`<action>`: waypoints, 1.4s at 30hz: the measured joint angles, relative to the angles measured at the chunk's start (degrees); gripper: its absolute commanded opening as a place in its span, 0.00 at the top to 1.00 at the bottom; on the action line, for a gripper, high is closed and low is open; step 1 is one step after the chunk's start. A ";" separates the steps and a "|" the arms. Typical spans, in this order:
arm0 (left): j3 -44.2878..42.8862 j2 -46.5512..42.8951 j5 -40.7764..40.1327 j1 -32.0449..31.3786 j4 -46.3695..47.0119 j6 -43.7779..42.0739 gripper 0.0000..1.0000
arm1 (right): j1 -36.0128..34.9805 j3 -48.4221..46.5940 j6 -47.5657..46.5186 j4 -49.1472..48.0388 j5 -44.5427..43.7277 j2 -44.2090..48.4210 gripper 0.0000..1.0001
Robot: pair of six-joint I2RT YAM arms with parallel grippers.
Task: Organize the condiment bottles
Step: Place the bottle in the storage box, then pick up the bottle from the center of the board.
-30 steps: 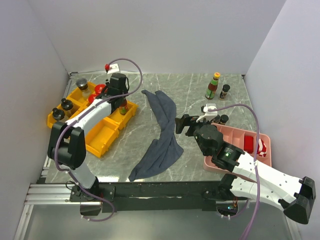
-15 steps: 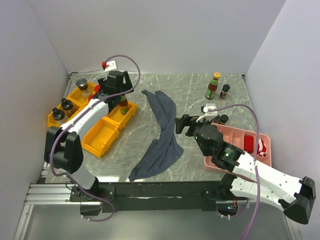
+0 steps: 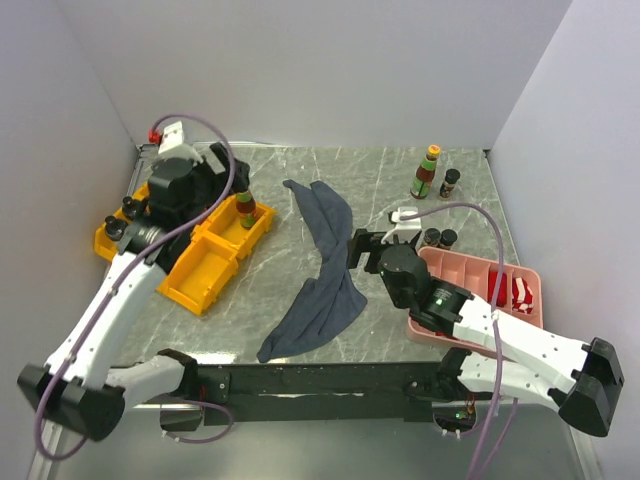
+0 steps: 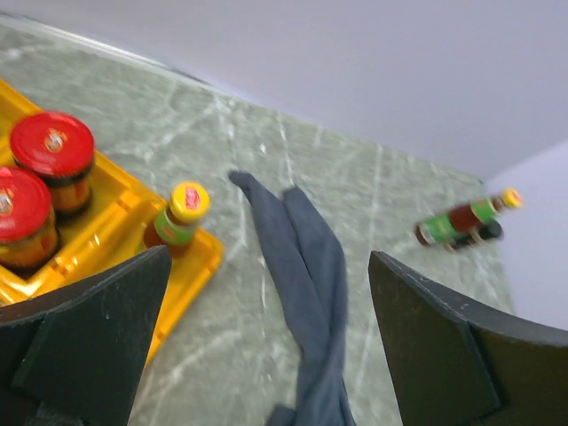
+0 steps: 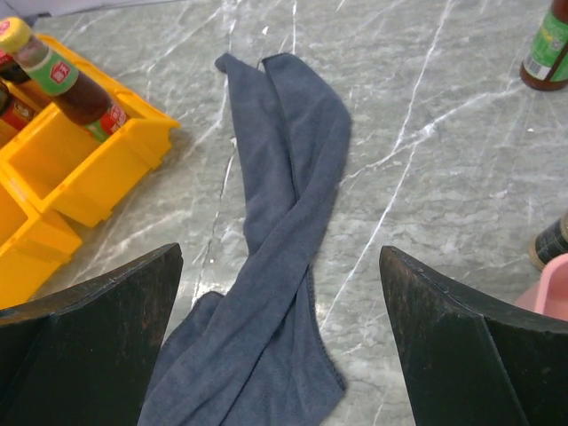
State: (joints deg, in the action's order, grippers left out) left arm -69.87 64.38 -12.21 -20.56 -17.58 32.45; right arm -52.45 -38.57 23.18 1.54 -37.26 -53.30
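Over the yellow plastic bins (image 3: pixel 205 270) at far left, the left gripper (image 4: pixel 266 293) gapes empty; a slim yellow-capped sauce bottle (image 4: pixel 177 220) stands in the right-hand compartment just beyond. At centre the right gripper (image 5: pixel 280 293) spreads wide above a grey-blue cloth (image 5: pixel 284 222).

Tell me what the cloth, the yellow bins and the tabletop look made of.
Cloth: soft matte fabric, perhaps microfibre; it drapes in folds.
Yellow bins: probably moulded plastic, smooth and slightly glossy.
Tabletop: grey-green with white veins, either stone or marble-print laminate.
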 measured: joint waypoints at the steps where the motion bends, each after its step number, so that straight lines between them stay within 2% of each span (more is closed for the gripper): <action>1: 1.05 -1.36 0.98 0.00 -0.22 0.24 0.01 | 0.00 -0.66 0.07 0.57 0.46 -0.68 0.00; 6: 8.55 -7.21 7.08 0.00 -2.67 1.25 0.01 | 0.39 -6.60 0.50 3.19 1.95 -4.11 0.00; 9: 12.22 -9.03 11.08 0.00 -4.66 1.22 0.01 | 3.65 -11.58 1.31 5.11 2.84 -7.13 0.00; 12: 15.76 -11.28 15.30 0.00 -5.09 1.20 0.01 | 11.26 -16.61 2.43 7.19 5.35 -10.75 0.00; 17: 18.45 -14.51 18.78 0.00 -5.46 1.25 0.00 | 23.26 -23.58 2.38 9.44 4.79 -18.43 0.00; 24: 18.78 -17.77 20.09 0.00 -4.55 1.46 0.01 | 36.44 -36.70 -0.83 11.56 5.38 -35.65 0.00; 30: 20.85 -20.46 20.31 0.00 -3.23 2.71 0.01 | 43.56 -43.52 -3.85 11.54 9.46 -47.19 0.08; 42: 21.79 -24.50 17.90 0.00 -1.92 3.39 0.03 | 49.68 -47.69 -8.02 4.28 19.91 -53.40 0.26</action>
State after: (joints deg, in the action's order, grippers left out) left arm -48.07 39.88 5.69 -20.56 -19.51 35.83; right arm -2.76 -86.26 15.16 5.82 -17.34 -106.69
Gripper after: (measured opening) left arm 0.970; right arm 0.767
